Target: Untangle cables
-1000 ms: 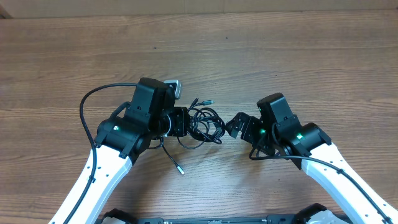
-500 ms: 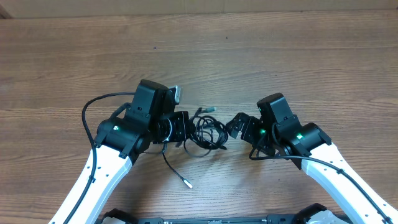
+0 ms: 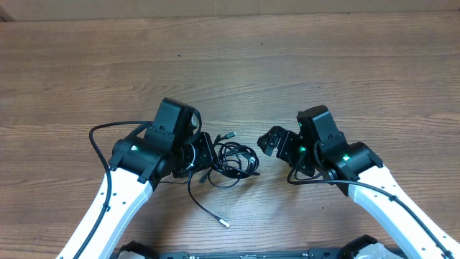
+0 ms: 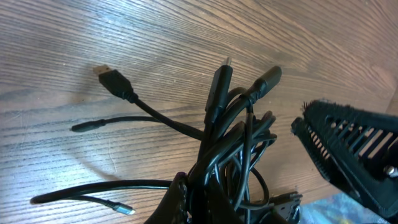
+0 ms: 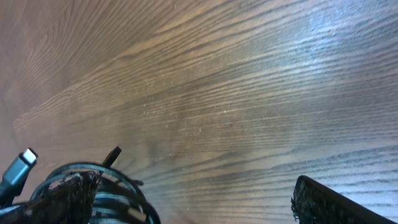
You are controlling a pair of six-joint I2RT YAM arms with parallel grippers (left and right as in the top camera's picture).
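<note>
Where: the cables [image 3: 235, 159] hang in one knotted bunch above the table [image 3: 302, 65], between the two claws.
Left claw [image 3: 208, 152]: pressed shut on the left side of the bunch, holding it up.
Right claw [image 3: 271, 142]: fingers wide apart, holding nothing, just beside the right side of the bunch.
Step now: I think the right claw has to pick one strand to pull free while the left claw holds the rest.
How to do it well: grab just one cable, near a plug, not the whole bunch. Pull slowly and sideways, away from the left claw. Stop if the knot gets tighter. Keep the left claw shut so the bunch does not slide along.
Long way: the bunch stretches left to right, from one claw toward the other.
Tail [image 3: 205, 206]: one loose cable runs out of the bunch toward the robot, and its silver tip [image 3: 226, 222] points that way too.
Plugs: in the left wrist view the flat plug [image 4: 111, 77] and the others fan out away from the left claw.
</note>
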